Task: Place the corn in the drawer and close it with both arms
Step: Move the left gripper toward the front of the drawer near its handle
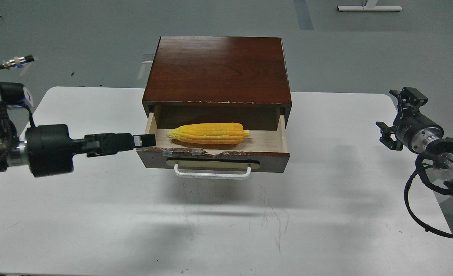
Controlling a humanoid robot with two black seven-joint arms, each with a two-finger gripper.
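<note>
The yellow corn (209,133) lies lengthwise inside the open drawer (272,163), on its pale wood floor. The drawer front is dark brown, with a white bar handle (211,174) and a chipped, taped top edge. My left gripper (146,140) reaches in horizontally from the left. Its tip is at the drawer's front left corner, and touch cannot be told. Its fingers are seen side-on as one dark bar. My right gripper (397,114) hangs open and empty at the table's right edge, far from the drawer.
The drawer belongs to a dark brown wooden cabinet (216,69) standing at the back middle of the white table (226,230). The right arm's cables (421,214) loop over the table's right edge. Grey floor lies beyond.
</note>
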